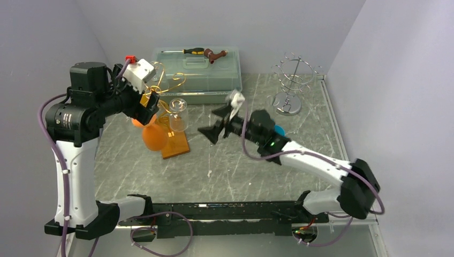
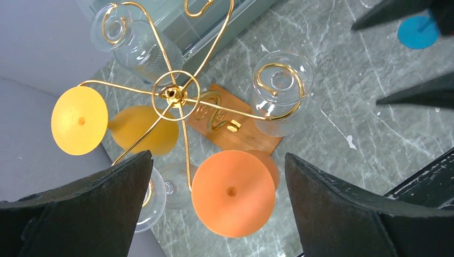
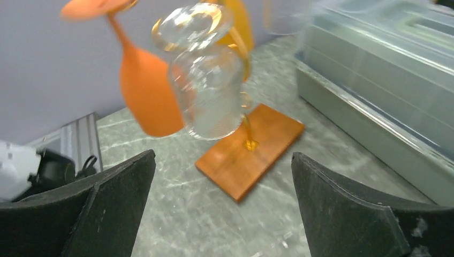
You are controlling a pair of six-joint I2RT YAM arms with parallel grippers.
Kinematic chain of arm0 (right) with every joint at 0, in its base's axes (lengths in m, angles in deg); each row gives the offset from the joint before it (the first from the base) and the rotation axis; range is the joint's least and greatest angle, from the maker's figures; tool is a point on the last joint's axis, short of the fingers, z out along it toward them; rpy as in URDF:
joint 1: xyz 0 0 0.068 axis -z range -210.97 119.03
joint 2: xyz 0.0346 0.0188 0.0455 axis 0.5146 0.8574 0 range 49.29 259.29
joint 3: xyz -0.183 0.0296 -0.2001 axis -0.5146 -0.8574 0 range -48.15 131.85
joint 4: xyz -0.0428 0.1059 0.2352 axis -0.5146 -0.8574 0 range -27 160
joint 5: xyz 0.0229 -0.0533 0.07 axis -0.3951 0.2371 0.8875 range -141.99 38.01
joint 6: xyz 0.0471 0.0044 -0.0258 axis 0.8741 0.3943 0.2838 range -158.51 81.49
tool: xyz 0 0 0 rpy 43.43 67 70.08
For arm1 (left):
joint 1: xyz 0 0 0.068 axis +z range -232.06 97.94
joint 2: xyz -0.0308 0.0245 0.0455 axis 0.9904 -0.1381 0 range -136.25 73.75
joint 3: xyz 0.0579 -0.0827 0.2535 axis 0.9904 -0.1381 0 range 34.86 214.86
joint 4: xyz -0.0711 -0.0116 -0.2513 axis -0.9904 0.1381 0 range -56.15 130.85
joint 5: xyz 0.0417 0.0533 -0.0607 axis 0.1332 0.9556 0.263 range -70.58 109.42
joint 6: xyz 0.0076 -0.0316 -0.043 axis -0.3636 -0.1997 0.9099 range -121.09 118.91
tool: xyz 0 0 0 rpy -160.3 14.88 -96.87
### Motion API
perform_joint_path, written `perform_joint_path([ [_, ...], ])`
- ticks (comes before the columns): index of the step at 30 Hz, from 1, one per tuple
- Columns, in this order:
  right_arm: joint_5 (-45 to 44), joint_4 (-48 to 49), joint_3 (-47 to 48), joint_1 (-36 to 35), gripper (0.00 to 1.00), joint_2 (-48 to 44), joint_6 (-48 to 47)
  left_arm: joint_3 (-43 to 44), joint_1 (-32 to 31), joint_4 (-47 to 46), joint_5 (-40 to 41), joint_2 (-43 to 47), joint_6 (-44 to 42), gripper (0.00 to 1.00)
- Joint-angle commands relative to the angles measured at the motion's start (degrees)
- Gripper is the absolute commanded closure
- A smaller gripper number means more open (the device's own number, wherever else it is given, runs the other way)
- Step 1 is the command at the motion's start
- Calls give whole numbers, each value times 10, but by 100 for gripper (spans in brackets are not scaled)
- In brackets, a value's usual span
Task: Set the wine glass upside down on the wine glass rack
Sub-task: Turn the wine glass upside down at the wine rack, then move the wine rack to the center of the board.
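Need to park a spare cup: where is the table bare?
Bare table lies in front, between the wooden base, the right arm and the front rail. Crowded: around the gold rack, with hanging glasses, left claw and right claw.

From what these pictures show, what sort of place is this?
Probably a robot test cell, not a home: plain grey walls box in the table, and a screwdriver lies on a plastic case.

Five hanging wine glasses (image 2: 233,193), two racks (image 1: 292,80), one screwdriver (image 1: 194,51).
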Motion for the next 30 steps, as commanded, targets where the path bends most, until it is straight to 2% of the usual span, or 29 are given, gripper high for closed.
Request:
perform_joint_path([
  [1, -116, -461, 212, 60, 0, -55, 50, 28, -2, 7, -33, -12, 34, 1],
  [4, -203, -647, 365, 121, 0, -35, 44, 45, -2, 13, -51, -28, 51, 1],
  [7, -261, -722, 461, 172, 0, -11, 29, 54, -2, 16, -58, -37, 58, 0],
  [11, -269, -787, 531, 222, 6, 26, 27, 52, -2, 16, -52, -36, 55, 1],
  [15, -299, -796, 511, 249, 13, 33, 18, 36, -2, 15, -50, -29, 50, 0],
  [18, -265, -791, 481, 268, 20, 34, 27, 29, -1, 19, -58, -26, 49, 1],
  [23, -277, -771, 420, 278, 22, 38, 27, 23, -2, 17, -59, -21, 44, 1],
  [30, -235, -758, 426, 287, 33, 78, 22, 18, -2, 18, -61, -17, 42, 1],
])
